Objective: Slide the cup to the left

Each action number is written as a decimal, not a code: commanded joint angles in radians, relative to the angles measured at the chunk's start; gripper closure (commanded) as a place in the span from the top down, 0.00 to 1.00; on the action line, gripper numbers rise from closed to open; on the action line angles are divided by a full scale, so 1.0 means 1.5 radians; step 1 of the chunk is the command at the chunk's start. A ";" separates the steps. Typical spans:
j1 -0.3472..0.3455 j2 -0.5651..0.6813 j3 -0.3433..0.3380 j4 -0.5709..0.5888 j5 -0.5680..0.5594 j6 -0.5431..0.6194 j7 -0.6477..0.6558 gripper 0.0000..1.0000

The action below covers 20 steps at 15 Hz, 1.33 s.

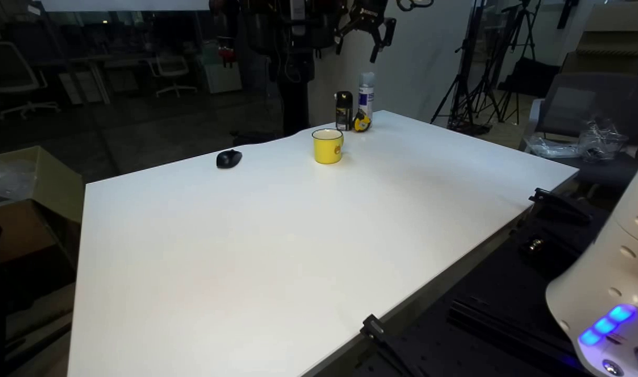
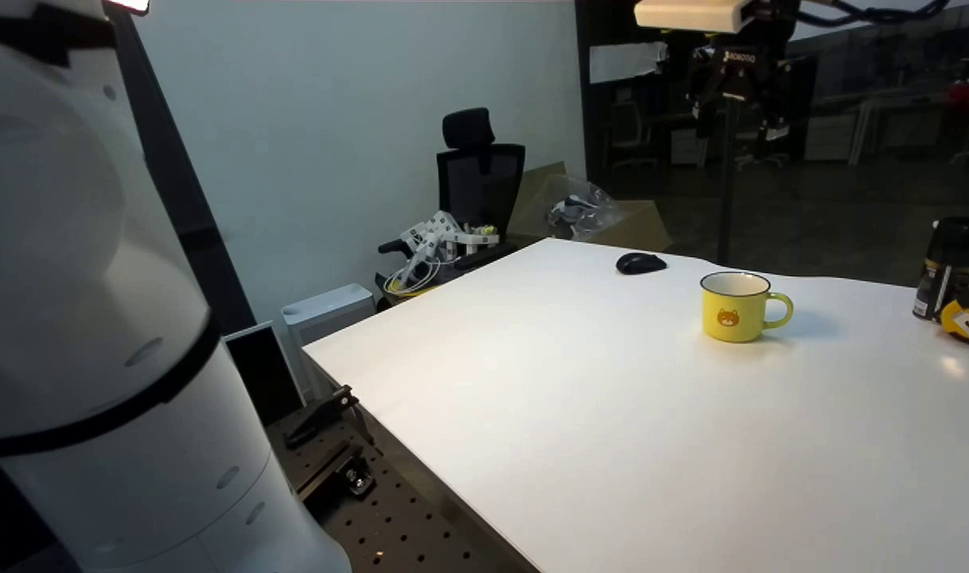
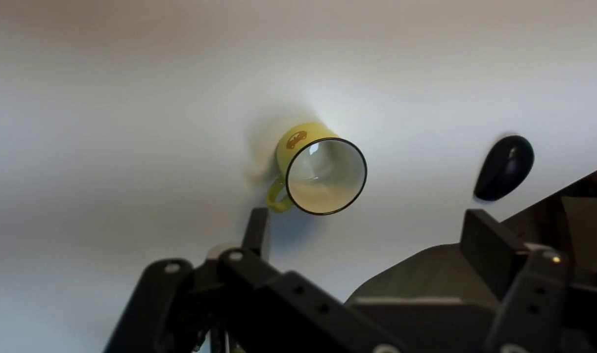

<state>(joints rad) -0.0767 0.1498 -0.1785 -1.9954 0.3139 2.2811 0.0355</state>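
Observation:
The cup is a short yellow mug with a dark rim, a handle and a small orange picture. It stands upright on the white table in both exterior views (image 1: 328, 148) (image 2: 734, 312). In the wrist view the cup (image 3: 303, 136) shows its open top, with the handle toward the lower left. My gripper (image 1: 356, 51) is open and empty, high above the table's far edge. It also hangs above the cup's height in an exterior view (image 2: 737, 126). In the wrist view the wide-spread fingers (image 3: 368, 215) are apart from the cup, which appears nearer the left finger.
A black mouse (image 1: 229, 158) lies near the table's (image 1: 219, 251) far edge, to one side of the cup. On the cup's other side stand a dark spray can (image 1: 343, 111), a white spray can (image 1: 366, 97) and a yellow tape measure (image 1: 362, 121).

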 commanded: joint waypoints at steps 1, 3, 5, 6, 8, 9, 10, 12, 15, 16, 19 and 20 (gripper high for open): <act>-0.009 0.151 0.003 0.166 -0.082 -0.049 0.138 1.00; -0.002 0.216 0.001 0.236 -0.124 -0.080 0.182 1.00; 0.005 0.275 0.007 0.306 -0.146 -0.118 0.201 1.00; 0.009 0.302 0.014 0.341 -0.151 -0.136 0.200 1.00; 0.011 0.352 0.035 0.410 -0.144 -0.157 0.183 1.00; 0.003 0.295 0.030 0.313 -0.141 -0.113 0.166 1.00; 0.006 0.312 0.035 0.331 -0.140 -0.115 0.166 1.00; 0.005 0.315 0.035 0.327 -0.140 -0.112 0.165 1.00; -0.002 0.313 0.034 0.326 -0.140 -0.112 0.162 1.00; 0.001 0.322 0.035 0.333 -0.146 -0.110 0.156 1.00; 0.006 0.354 0.047 0.355 -0.157 -0.114 0.127 1.00; 0.008 0.369 0.053 0.368 -0.160 -0.120 0.115 1.00</act>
<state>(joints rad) -0.0679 0.6459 -0.1198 -1.5054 0.0962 2.1175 0.2403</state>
